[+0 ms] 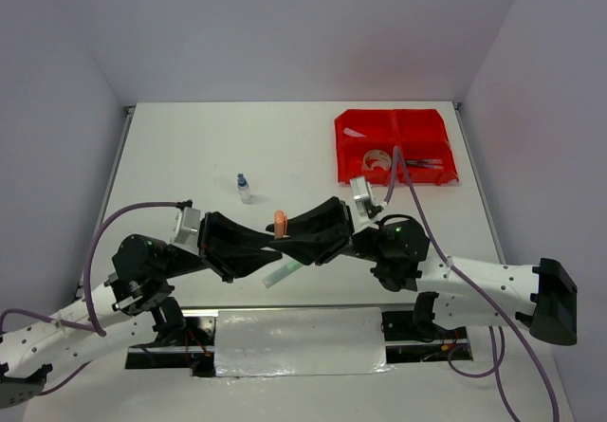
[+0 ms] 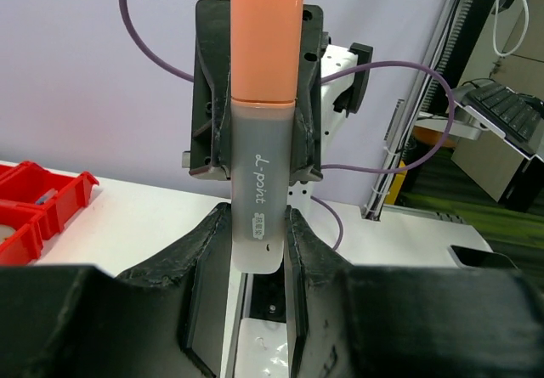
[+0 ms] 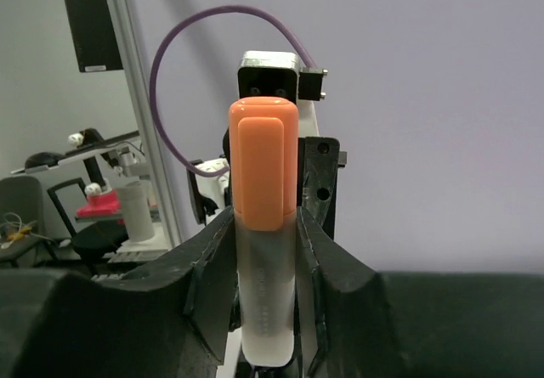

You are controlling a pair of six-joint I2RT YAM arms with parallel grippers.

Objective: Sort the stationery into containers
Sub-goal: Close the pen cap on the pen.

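An orange-capped highlighter [image 1: 281, 221] with a frosted grey body is held upright above the near middle of the table, between both grippers. My left gripper [image 1: 271, 240] is shut on its lower body, seen in the left wrist view [image 2: 257, 225]. My right gripper [image 1: 294, 238] is shut on it just below the cap, seen in the right wrist view [image 3: 265, 234]. The highlighter stands in the middle of both wrist views [image 2: 263, 123] [image 3: 263, 217]. The red bins [image 1: 394, 145] stand at the far right, with a tape roll [image 1: 377, 159] and dark pens [image 1: 424, 163] in the near compartments.
A small blue-capped clear bottle [image 1: 244, 188] stands upright left of centre. A pale green highlighter [image 1: 282, 272] lies on the table under the two grippers. A corner of the red bins [image 2: 34, 208] shows at the left of the left wrist view.
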